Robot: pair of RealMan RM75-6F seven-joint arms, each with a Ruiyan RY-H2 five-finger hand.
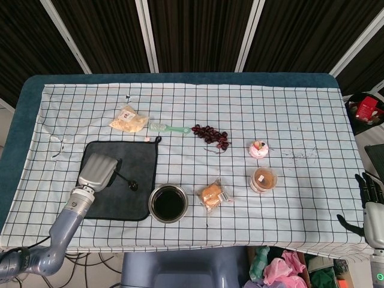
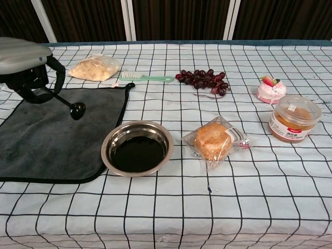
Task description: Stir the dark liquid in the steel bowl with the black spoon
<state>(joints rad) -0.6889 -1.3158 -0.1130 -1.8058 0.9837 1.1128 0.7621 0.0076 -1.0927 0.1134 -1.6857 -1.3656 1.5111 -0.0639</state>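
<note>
Above the grey cloth near the table's left edge, the left hand holds the spoon by its handle, clamped among the dark fingers, bowl end hanging clear of the cloth and pointing toward the bowl. That bowl sits just off the cloth's right edge, close to the table's front edge, dark liquid filling its floor. Risks, as I judge them: the spoon's grip looks shallow, so it may twist or slip on contact with steel; a low approach could catch the rim and shove or tip the light bowl, spilling onto the checked tablecloth. The right hand hangs off the right edge, fingers apart, holding nothing.
</note>
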